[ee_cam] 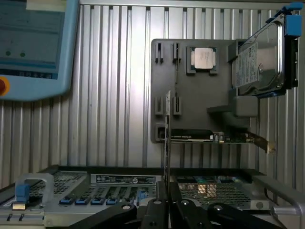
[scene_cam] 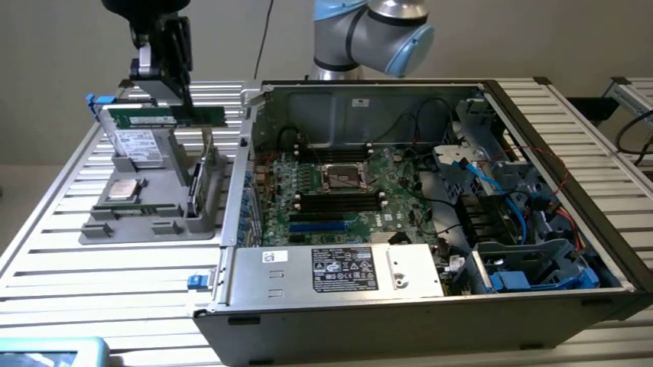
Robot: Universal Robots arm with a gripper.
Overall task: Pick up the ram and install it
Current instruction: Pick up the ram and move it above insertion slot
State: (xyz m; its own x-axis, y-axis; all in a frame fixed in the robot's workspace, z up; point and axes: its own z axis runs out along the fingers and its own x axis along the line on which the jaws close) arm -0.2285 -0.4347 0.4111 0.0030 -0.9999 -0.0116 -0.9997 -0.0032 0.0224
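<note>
1. Table (scene_cam: 82,290): silver, slatted, carries everything listed.
2. Control tablet (scene_cam: 46,353): pale blue, at the near corner on the exterior view's left; its screen shows in the wrist view (ee_cam: 33,43).
3. Tray (scene_cam: 112,222): grey, moulded, standing beside the computer case; seen from above in the wrist view (ee_cam: 195,95).
4. Hard drive (scene_cam: 138,145): silver, propped on edge at the tray's far end, with a blue clip (ee_cam: 259,62).
5. Processor chip (scene_cam: 125,189): small, square, silver, lying flat in a tray pocket (ee_cam: 204,58).
6. Gripper (scene_cam: 183,105): black, fingers clamped on item 7 (ee_cam: 167,191).
7. Ram (scene_cam: 164,118): green stick, held level, raised over the tray's near end, outside the case; edge-on in the wrist view (ee_cam: 167,133).
8. Card (scene_cam: 209,180): upright in the tray's slot nearest the case, possibly an expansion card (ee_cam: 214,137).
9. Computer case (scene_cam: 571,302): grey, side open, lying flat.
10. Motherboard (scene_cam: 393,195): green, inside the case.
11. Robot arm (scene_cam: 368,34): grey and blue, behind the case.
</note>
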